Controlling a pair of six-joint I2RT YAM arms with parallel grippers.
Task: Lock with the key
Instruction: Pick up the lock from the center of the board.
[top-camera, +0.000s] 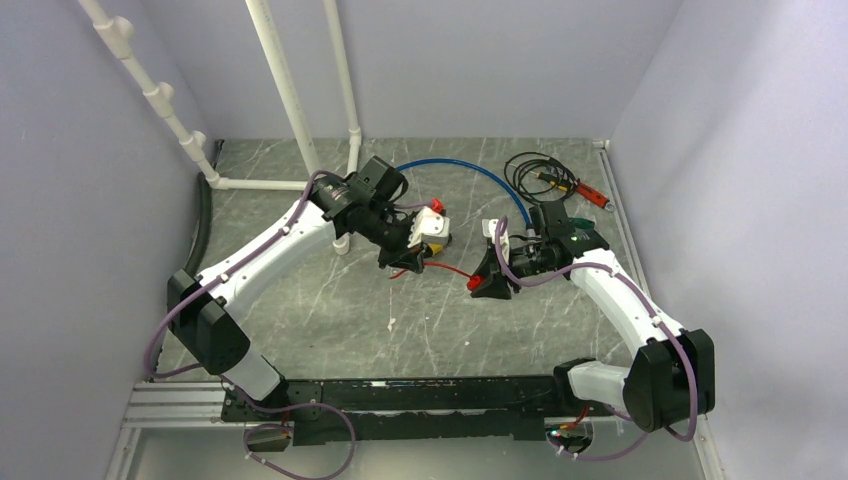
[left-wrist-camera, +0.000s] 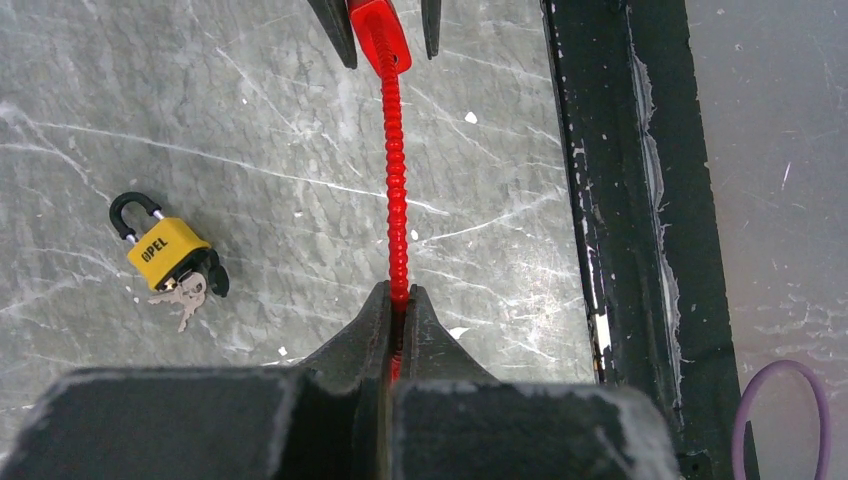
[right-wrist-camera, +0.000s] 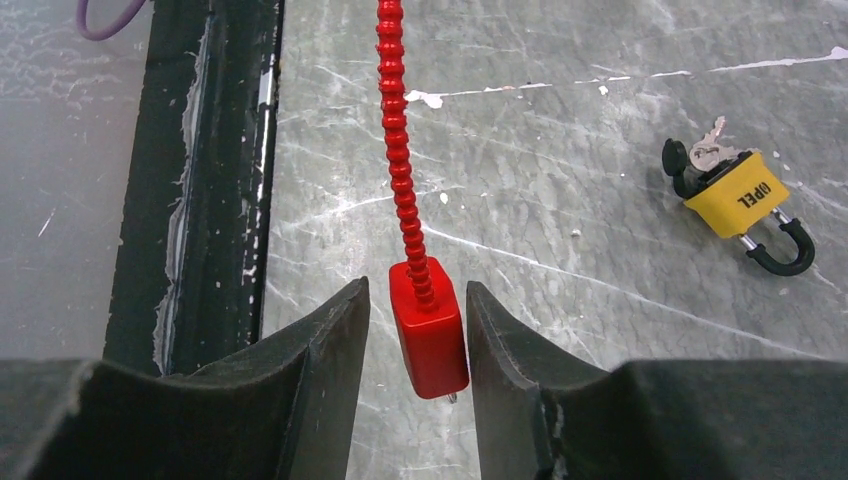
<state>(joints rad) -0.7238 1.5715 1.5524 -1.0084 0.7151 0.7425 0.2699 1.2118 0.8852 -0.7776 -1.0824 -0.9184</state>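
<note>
A red ribbed cable (left-wrist-camera: 397, 180) runs between my two grippers, above the table. My left gripper (left-wrist-camera: 398, 296) is shut on one end of it; it also shows in the top view (top-camera: 405, 257). The cable's other end is a red block (right-wrist-camera: 430, 335). My right gripper (right-wrist-camera: 417, 290) is open, its jaws on either side of the block with small gaps. A yellow padlock (left-wrist-camera: 165, 250) with a black shackle lies on the table, keys (left-wrist-camera: 185, 297) hanging from its keyhole. The padlock also shows in the right wrist view (right-wrist-camera: 737, 193) and in the top view (top-camera: 437, 243).
A black rail (left-wrist-camera: 630, 200) runs along the near table edge. A white pipe frame (top-camera: 290, 110) stands at the back left. A blue hose (top-camera: 480, 172), a coiled black cable (top-camera: 535, 172) and a red-handled tool (top-camera: 592, 193) lie at the back.
</note>
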